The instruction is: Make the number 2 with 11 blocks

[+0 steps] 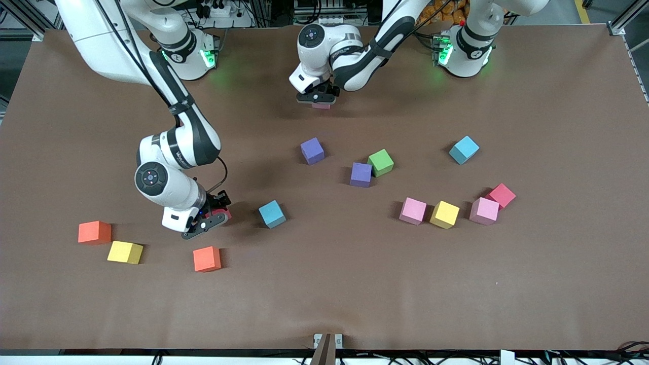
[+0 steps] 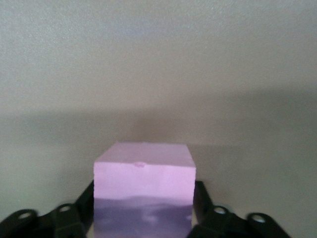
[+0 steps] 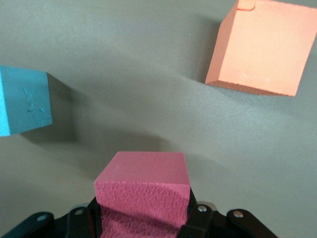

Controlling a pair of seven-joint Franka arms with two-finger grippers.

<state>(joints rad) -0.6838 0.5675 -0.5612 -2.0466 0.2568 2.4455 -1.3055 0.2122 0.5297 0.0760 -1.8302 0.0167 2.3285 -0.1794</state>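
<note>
Twin white robot arms, body detail.
Glossy white shells with black joint bands; black cables trail along the links; bases glow green; black two-finger grippers carry silver screws; round joint caps show small dots.

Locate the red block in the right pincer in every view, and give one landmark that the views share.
Front view: red block, mostly hidden inside the right pincer, beside the blue block.
Left wrist view: not in it.
Right wrist view: held at the bottom centre.
Shared landmark: the blue block.
</note>
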